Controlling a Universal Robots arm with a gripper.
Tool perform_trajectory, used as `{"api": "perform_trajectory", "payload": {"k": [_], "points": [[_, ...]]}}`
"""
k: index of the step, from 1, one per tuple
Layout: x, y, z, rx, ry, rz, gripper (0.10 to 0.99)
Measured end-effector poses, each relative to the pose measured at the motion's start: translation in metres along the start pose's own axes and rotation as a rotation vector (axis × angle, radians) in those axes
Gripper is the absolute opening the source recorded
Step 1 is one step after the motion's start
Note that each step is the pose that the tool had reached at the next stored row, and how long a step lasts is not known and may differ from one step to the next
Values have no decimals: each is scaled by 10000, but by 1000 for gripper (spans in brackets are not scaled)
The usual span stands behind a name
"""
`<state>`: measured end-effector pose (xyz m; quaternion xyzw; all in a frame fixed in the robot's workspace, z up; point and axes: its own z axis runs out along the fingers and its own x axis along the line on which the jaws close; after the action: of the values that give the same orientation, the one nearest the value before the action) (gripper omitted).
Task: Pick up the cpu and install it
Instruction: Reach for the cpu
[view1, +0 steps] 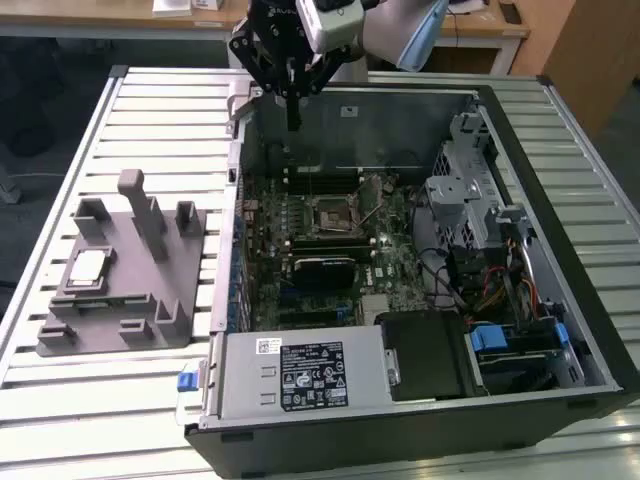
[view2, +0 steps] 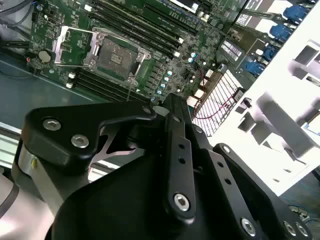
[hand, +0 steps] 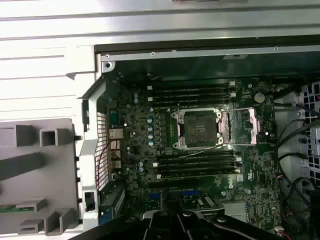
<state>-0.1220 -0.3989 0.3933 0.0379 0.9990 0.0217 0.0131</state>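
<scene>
The cpu (view1: 88, 268), a small silver square, lies flat on the grey holder tray (view1: 150, 310) at the exterior view's left, outside the computer case. My gripper (view1: 293, 122) hangs high over the case's far edge, well away from the cpu, with its fingers together and nothing between them. The black linkage of the gripper (view2: 172, 102) fills the foreground in the second wrist view. The motherboard socket (view1: 333, 213) sits bare in the middle of the board, its metal frame (hand: 255, 122) swung open beside the socket (hand: 199, 128). The same socket (view2: 114, 55) appears beyond the fingers.
The open case (view1: 560, 250) holds the green motherboard (hand: 150, 165), memory slots (hand: 192, 92), a drive cage (view1: 470, 190), cables and a power supply (view1: 300, 375). Upright pegs (view1: 140, 205) rise from the holder tray. All rests on a slatted white table (view1: 160, 110).
</scene>
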Motion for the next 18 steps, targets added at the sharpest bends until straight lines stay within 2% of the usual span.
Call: {"api": "perform_trajectory", "payload": {"k": [4, 8, 18], "points": [[2, 0, 0, 0, -1, 0, 114], [38, -3, -1, 0, 0, 0, 114], [225, -17, -5, 1, 0, -1, 114]]}}
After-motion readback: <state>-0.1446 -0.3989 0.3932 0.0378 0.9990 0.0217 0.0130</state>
